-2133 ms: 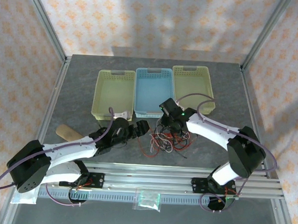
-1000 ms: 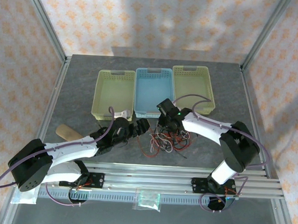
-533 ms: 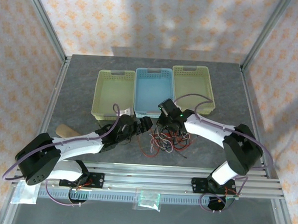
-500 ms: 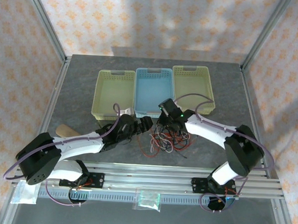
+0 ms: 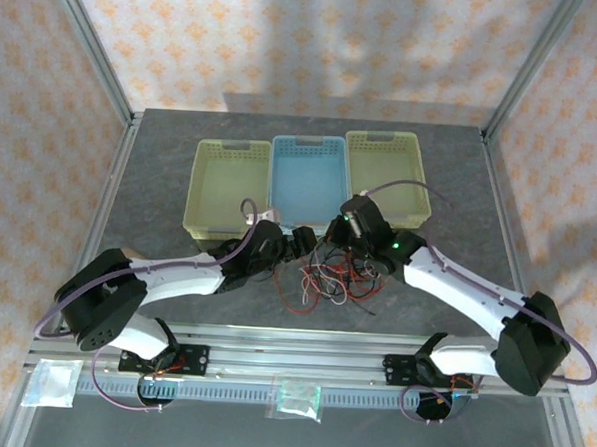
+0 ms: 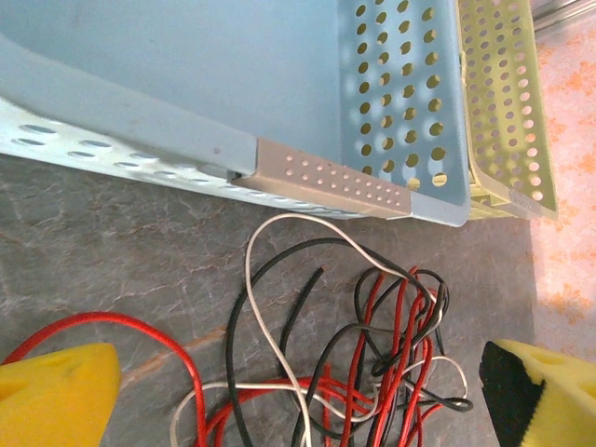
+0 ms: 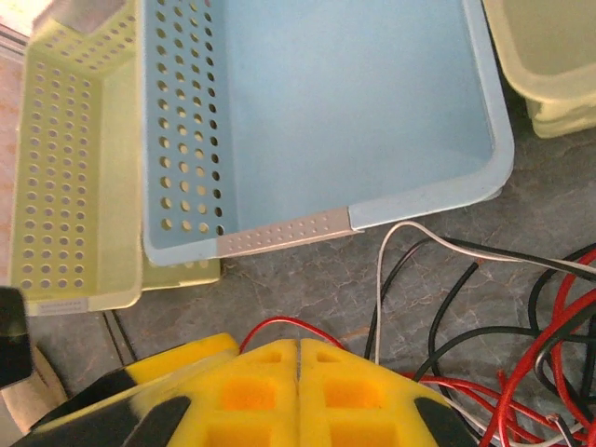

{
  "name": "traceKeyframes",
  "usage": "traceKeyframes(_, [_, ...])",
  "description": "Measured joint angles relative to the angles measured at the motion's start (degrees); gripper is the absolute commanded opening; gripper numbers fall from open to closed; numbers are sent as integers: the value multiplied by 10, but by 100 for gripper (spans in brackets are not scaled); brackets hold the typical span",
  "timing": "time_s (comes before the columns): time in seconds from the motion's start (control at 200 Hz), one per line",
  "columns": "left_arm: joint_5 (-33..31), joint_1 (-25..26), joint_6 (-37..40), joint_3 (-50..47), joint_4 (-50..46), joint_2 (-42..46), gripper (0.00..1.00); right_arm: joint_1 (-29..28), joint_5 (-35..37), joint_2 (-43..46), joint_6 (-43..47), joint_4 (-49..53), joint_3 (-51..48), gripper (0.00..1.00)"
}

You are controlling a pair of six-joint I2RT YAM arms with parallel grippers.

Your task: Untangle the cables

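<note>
Red, black and white cables [image 5: 337,283] lie tangled on the grey table [image 5: 161,176], just near of the blue basket [image 5: 306,179].
Top view: the tangle's long axis runs left-right, with the left gripper [image 5: 303,242] at its far-left edge and the right gripper [image 5: 334,247] over its far edge. Left wrist: jaws wide, flanking the strands. Right wrist: jaws pressed together, and a red cable arcs at their tips; whether it is pinched I cannot tell.

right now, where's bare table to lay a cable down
Bare table left of the left yellow basket and right of the right yellow basket. Crowded in front of the blue basket, where the cables lie.
</note>
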State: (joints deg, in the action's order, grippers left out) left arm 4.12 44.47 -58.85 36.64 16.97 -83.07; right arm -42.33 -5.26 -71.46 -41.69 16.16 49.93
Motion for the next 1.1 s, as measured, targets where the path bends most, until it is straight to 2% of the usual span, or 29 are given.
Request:
traceKeyframes(0.375, [6,17,4,71,-23,-85,99,0,15,60,29,-16,-12,0])
traceKeyframes(0.741, [10,42,4,75,-40,-131,99,0,32,137,61,-32,-10,0])
traceKeyframes(1.101, [12,42,4,133,-93,-166,99,0,27,149,114,-26,75,0])
